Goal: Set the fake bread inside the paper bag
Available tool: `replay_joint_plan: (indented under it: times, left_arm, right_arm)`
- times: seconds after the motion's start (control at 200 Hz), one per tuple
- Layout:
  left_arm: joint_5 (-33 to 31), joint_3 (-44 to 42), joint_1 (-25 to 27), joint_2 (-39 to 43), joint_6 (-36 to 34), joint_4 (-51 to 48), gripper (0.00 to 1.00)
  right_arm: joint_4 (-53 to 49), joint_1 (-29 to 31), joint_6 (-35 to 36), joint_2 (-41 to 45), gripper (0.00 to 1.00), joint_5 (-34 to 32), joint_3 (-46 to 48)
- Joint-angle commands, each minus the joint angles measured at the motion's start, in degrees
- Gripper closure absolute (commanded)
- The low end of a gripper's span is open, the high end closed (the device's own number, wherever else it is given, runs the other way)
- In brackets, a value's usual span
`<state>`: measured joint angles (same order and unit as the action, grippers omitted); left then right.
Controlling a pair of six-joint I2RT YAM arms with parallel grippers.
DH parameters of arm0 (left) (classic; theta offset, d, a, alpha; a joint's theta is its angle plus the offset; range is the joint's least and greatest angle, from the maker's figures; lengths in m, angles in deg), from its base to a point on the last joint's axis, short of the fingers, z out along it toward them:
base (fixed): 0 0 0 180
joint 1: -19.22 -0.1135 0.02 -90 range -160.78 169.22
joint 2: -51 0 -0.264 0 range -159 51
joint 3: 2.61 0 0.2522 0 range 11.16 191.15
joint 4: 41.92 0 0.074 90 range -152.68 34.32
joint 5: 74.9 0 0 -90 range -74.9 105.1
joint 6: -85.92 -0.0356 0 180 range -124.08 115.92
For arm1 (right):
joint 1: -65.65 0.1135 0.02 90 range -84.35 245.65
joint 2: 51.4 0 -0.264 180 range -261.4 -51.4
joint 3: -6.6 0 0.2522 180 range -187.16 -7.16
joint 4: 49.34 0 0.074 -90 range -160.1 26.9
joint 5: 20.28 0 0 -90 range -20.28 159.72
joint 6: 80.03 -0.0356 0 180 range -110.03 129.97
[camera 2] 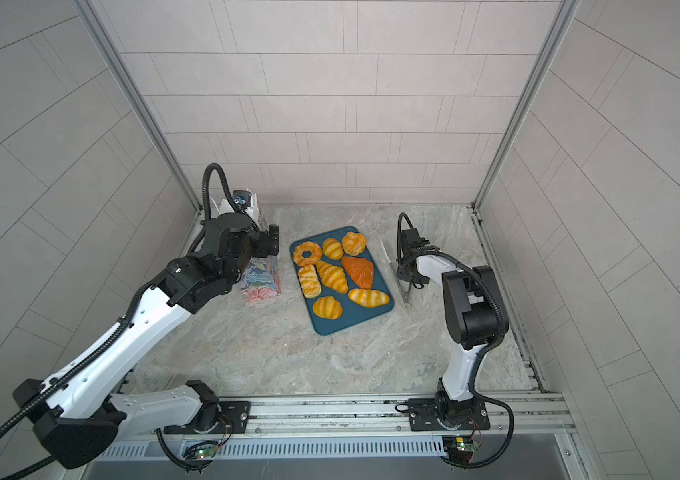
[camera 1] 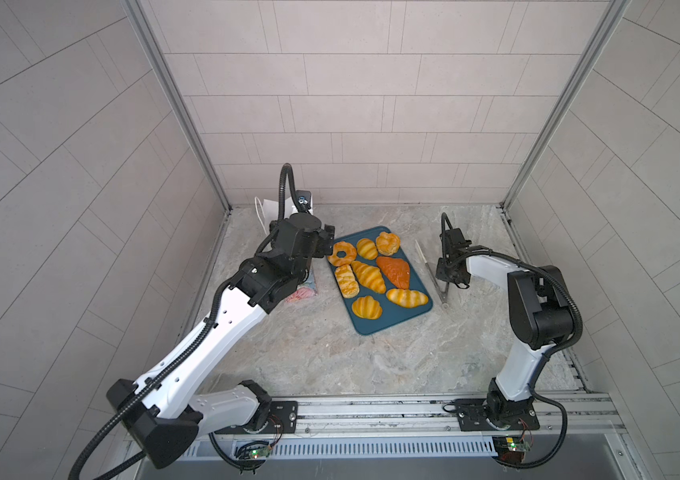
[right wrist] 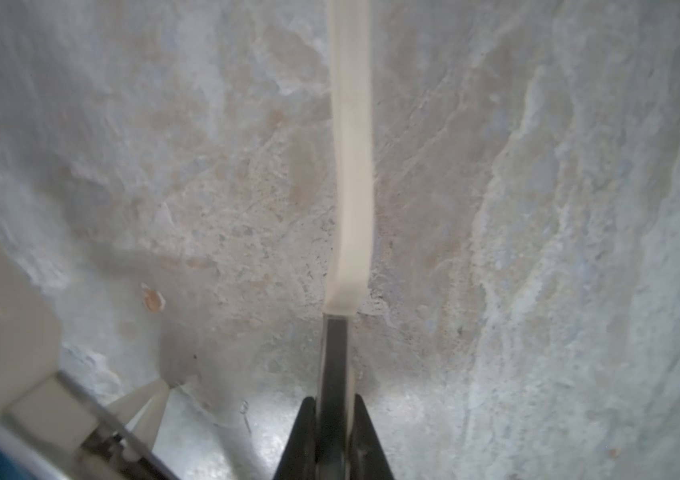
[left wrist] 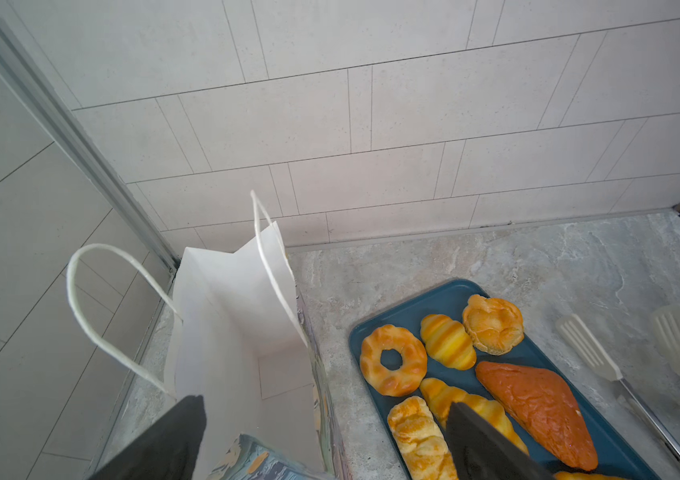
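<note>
Several glossy golden pieces of fake bread lie on a dark teal tray (camera 1: 375,324) (camera 2: 342,326), among them a ring (camera 1: 342,253) (left wrist: 392,359) and a darker orange-brown croissant (camera 1: 394,271) (left wrist: 537,411). The paper bag (camera 2: 263,282) (left wrist: 238,316) stands upright left of the tray, mouth open, white inside; my left arm covers most of it in both top views. My left gripper (left wrist: 325,440) (camera 1: 325,245) hangs open above the bag's near wall, one finger over the bag side, the other over the tray. My right gripper (right wrist: 334,415) (camera 1: 446,278) is shut on one arm of the white tongs (camera 1: 429,266).
The tongs (left wrist: 591,353) lie on the marbled tabletop just right of the tray, slotted white tips toward the back wall. The bag stands near the back left corner post. Tiled walls close in three sides, and a metal rail runs along the front.
</note>
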<state>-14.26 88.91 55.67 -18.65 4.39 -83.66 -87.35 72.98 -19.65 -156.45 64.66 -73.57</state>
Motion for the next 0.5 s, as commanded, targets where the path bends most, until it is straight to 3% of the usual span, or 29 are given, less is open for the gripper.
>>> replay_joint_plan:
  times: [0.0,0.24,0.4,0.495]
  left_arm:
    - [1.77,3.06,0.52,-1.83,-3.83,2.63,0.02]
    - [8.52,8.20,0.50,-7.40,-5.94,5.38,0.02]
    - [14.35,12.86,-0.34,-11.89,-5.80,7.54,0.00]
    - [22.92,14.55,-3.25,-13.99,-3.22,10.26,0.00]
  right_arm:
    - [-1.45,-0.63,-0.68,-0.11,1.00,-0.07,-1.68]
    - [-2.18,-3.34,0.09,7.27,1.00,4.91,-3.08]
    - [-0.44,-7.52,-0.50,12.11,1.00,16.74,-4.46]
    - [-2.45,-8.14,1.58,12.02,1.00,22.09,-8.31]
